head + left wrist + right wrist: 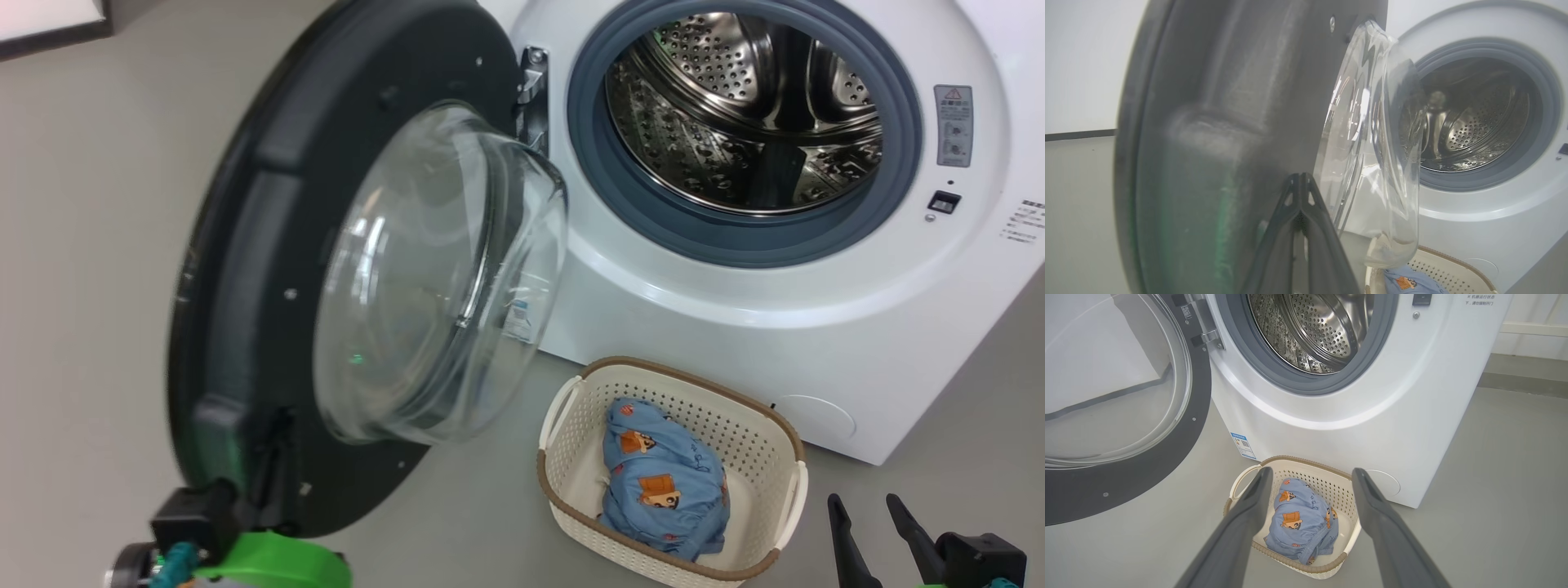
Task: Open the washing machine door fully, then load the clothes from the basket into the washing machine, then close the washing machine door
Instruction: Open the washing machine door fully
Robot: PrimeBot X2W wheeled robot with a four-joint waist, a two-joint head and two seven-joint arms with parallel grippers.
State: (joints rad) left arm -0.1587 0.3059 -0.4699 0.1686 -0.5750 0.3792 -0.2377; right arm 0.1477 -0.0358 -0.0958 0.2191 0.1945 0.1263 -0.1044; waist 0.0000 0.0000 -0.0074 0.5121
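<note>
- Your left gripper (1300, 179): fingers pressed together with nothing between them, tips at the inner face of the washing machine door (269, 245), which stands swung out on its hinge.
- Your right gripper (1311, 473): fingers spread wide and empty, poised to the right of the basket (1294, 459).
- The clothes (1300, 522): bundled inside the basket, which sits on the floor just before the washing machine (735, 310).

Bright, even light fills the room, and shadows are soft. The door (245, 269) has white shine on its glass bump (441, 269). The drum (735, 106) gleams. In the left wrist view the door looks blurry.
</note>
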